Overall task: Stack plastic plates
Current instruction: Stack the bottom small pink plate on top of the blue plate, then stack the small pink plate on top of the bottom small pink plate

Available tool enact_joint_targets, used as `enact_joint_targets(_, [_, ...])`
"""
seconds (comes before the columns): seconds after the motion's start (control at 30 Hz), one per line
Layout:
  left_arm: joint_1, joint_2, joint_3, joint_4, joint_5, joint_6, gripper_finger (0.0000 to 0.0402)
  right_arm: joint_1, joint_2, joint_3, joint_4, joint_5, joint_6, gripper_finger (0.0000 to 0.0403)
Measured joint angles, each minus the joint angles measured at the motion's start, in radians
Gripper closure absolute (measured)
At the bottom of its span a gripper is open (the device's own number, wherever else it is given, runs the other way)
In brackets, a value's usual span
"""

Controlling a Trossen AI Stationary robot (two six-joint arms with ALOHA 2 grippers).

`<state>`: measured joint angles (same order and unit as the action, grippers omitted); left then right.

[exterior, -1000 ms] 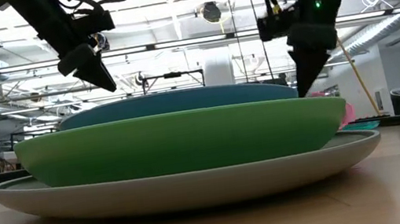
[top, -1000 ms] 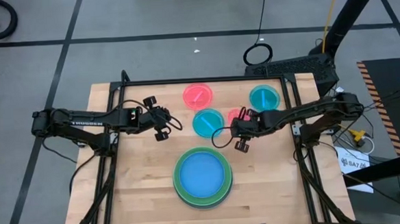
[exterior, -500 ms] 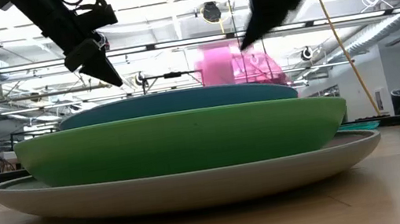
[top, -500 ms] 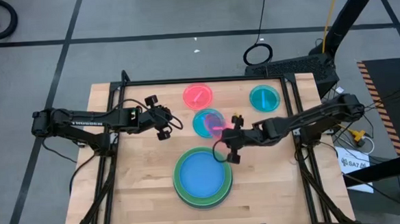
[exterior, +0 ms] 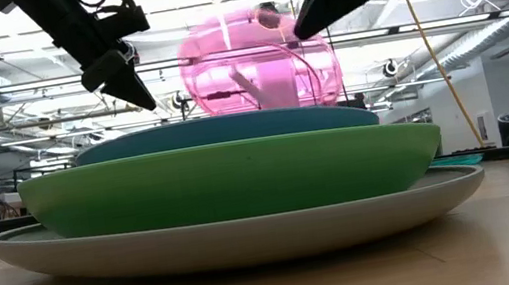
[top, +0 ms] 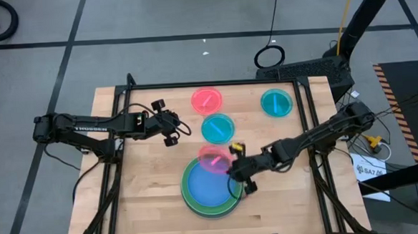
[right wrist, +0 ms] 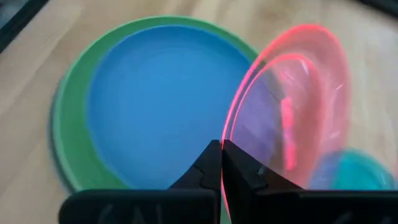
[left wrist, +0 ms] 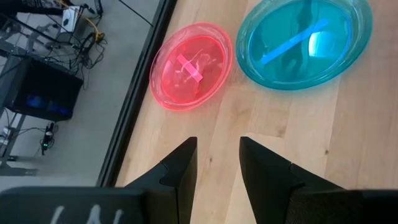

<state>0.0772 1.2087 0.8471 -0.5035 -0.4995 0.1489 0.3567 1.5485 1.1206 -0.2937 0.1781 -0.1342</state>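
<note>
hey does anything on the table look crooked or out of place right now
One thing: the pink plate pinched at its rim by the right gripper is tilted steeply above the blue plate topping the stack. Being carried, it's probably no fault. The left gripper hangs open over bare wood. The other plates lie flat.

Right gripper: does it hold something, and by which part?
The right gripper holds a pink plate by its rim, fingers shut, above the blue plate.
</note>
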Motion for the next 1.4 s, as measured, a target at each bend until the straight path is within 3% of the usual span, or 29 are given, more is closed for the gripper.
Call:
enact_joint_targets(0.3, [0.0,0.0,0.0,0.0,0.0,0.004,0.0275,0.076,0.046,0.0,0.066,-0.015,-0.245,0.0403])
enact_joint_targets(0.43, [0.0,0.0,0.0,0.001,0.0,0.005,0.0275,0.079,0.075,0.0,0.091,-0.079,-0.249,0.0403])
enact_joint_targets(0.73, [0.003,0.0,0.0,0.009,0.0,0.014,0.0275,0.076,0.131,0.0,0.096,-0.077,-0.335,0.0403])
enact_joint_targets(0.87, [0.003,0.0,0.0,0.012,0.0,0.014,0.0275,0.075,0.134,0.0,0.095,-0.07,-0.353,0.0399])
enact_joint_targets(1.0, [0.003,0.0,0.0,0.015,0.0,0.013,0.0275,0.076,0.134,0.0,0.095,0.004,-0.341,0.0386])
enact_joint_targets(1.4, [0.003,0.0,0.0,0.034,0.0,0.013,0.0275,0.075,0.134,0.0,0.095,0.01,-0.321,0.0353])
